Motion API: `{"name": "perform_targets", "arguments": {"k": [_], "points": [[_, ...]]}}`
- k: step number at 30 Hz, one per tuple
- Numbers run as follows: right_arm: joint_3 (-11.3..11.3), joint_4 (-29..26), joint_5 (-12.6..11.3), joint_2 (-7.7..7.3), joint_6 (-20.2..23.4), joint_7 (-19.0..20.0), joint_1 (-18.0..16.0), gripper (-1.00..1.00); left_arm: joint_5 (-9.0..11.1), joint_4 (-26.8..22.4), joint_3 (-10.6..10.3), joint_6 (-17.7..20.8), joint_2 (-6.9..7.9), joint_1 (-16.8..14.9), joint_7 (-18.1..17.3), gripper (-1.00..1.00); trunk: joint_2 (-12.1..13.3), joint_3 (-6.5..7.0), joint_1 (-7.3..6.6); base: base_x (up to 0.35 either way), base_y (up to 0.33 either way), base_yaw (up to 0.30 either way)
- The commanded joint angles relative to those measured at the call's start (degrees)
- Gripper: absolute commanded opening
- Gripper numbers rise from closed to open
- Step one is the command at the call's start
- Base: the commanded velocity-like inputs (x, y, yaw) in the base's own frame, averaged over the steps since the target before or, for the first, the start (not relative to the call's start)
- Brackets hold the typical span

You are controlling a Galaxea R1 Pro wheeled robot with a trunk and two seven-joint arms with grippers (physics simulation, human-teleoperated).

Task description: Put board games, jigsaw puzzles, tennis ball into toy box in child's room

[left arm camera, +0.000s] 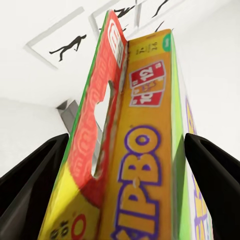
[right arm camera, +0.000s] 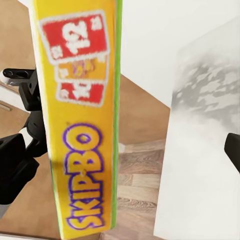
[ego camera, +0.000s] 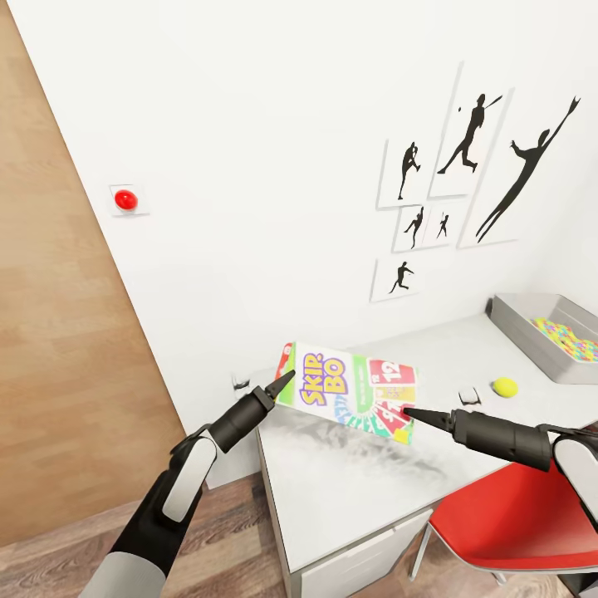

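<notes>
A yellow-green-red SKIP-BO board game (ego camera: 353, 390) hangs tilted above the left end of the light-grey table (ego camera: 357, 490). My left gripper (ego camera: 284, 382) is shut on its left end; in the left wrist view the box (left arm camera: 135, 165) fills the space between both fingers (left arm camera: 35, 170). At the box's lower right corner is my right gripper (ego camera: 409, 411), open, with the box (right arm camera: 85, 125) beside one finger and well apart from the other finger (right arm camera: 233, 150). The grey toy box (ego camera: 515, 328) stands at the table's far right with a jigsaw puzzle (ego camera: 573, 339) in it. The tennis ball (ego camera: 504, 387) lies on the table.
A red chair (ego camera: 515, 523) stands at the table's front right, under my right arm. A small white and black object (ego camera: 470, 398) lies left of the ball. The white wall with athlete prints (ego camera: 465, 166) runs behind the table. Wood floor (ego camera: 232, 531) lies to the left.
</notes>
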Motion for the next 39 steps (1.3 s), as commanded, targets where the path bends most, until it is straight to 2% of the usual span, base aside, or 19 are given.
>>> {"name": "perform_targets", "arguments": {"k": [1,6,12,17,32,33,39], "points": [[-0.06,0.00,0.28,0.00,0.26,0.36,-0.06,1.00,0.54,0.00,0.00,0.51,-0.01,-0.05,0.01,-1.00,-0.12,-0.12,0.03,0.000,0.000,0.000],[-0.05,0.06,0.30,0.00,0.26,0.31,-0.13,1.00,0.56,0.00,-0.18,0.51,-0.12,-0.05,0.01,-1.00,-0.12,-0.12,0.03,0.000,0.000,0.000],[-0.05,0.07,0.31,0.00,0.26,0.30,-0.14,1.00,0.62,0.00,-2.55,0.46,-0.29,-0.11,0.18,-1.00,-0.12,-0.12,0.03,0.000,0.000,0.000],[-0.11,0.08,0.36,0.00,0.26,0.30,-0.12,1.00,0.64,0.02,-3.49,0.43,-0.40,-0.19,0.24,-1.00,-0.12,-0.12,0.03,0.000,0.000,0.000],[-0.05,0.08,0.33,0.07,0.26,0.29,-0.04,1.00,0.63,0.08,-4.02,0.42,-0.84,-0.22,0.34,-1.00,-0.12,-0.12,0.03,0.000,0.000,0.000],[-0.05,0.08,0.36,0.06,0.26,0.29,-0.02,-1.00,0.63,0.08,-4.03,0.42,-0.86,-0.22,0.34,-1.00,-0.12,-0.12,0.03,0.000,0.000,0.000],[-0.25,0.08,0.39,0.01,0.26,0.29,0.01,-1.00,0.58,0.09,-4.00,0.42,-0.90,-0.22,0.34,-1.00,-0.12,-0.12,0.03,0.000,0.000,0.000]]}}
